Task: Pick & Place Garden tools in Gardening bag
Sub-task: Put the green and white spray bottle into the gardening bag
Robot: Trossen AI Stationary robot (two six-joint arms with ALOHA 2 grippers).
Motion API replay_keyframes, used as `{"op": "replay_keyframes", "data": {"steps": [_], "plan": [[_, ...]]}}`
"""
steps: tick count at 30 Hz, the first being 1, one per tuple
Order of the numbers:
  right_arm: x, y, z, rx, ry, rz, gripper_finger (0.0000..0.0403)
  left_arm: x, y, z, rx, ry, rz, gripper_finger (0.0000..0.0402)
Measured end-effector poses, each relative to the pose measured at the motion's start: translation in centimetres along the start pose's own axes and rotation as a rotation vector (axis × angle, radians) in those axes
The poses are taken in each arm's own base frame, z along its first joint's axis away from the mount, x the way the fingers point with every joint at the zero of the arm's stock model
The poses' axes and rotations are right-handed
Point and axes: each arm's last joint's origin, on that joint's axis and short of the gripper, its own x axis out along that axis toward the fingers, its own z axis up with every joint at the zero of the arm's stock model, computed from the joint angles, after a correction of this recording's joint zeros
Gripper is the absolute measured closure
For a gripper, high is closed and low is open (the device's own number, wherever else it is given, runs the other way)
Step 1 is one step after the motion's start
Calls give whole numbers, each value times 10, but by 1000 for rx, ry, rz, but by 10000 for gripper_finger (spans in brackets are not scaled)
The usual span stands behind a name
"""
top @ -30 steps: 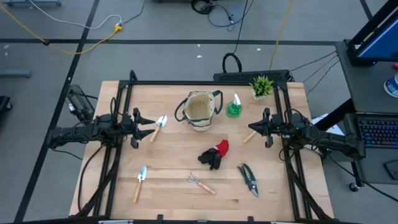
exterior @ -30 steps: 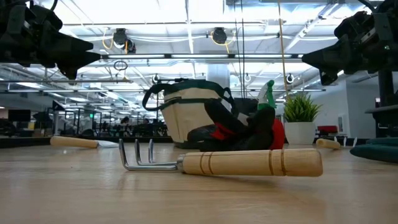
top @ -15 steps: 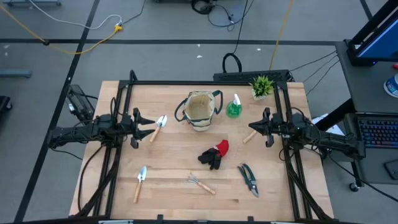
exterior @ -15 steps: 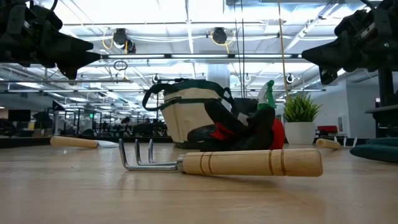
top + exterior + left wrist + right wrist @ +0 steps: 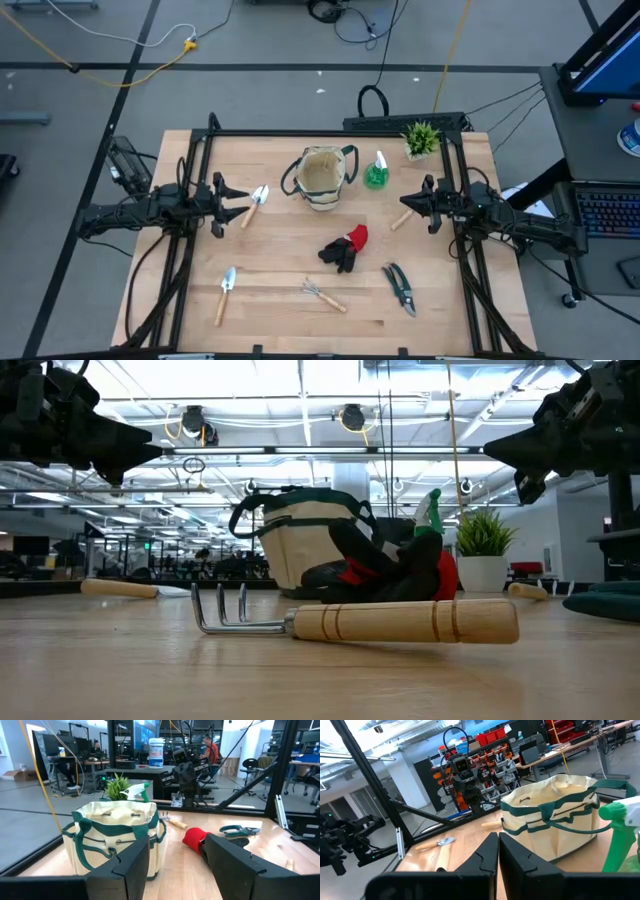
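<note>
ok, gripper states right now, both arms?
Left gripper: open, holding nothing.
Right gripper: shut, holding nothing.

Left claw (image 5: pixel 243 203) hovers with fingers apart, right claw (image 5: pixel 403 205) pinched closed

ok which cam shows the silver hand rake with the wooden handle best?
Low view: the silver hand rake with the wooden handle lies side-on right in front, tines and handle clear. High view shows it tiny near the table's front edge. Left wrist view shows only the end of its handle; right wrist view doesn't show it.

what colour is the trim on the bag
Dark green, on the beige gardening bag; clearest in the left wrist view.
</note>
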Motion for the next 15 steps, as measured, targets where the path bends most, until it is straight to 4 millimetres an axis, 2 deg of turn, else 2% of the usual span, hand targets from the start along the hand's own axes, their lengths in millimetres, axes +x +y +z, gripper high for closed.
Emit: {"op": "replay_keyframes", "data": {"steps": [7,15], "plan": [[0,0,2,-22,-24,-9,396,0,0,0,-5,0,0,201],[-2,6,16,-53,-183,20,396,0,0,0,-6,0,0,201]]}}
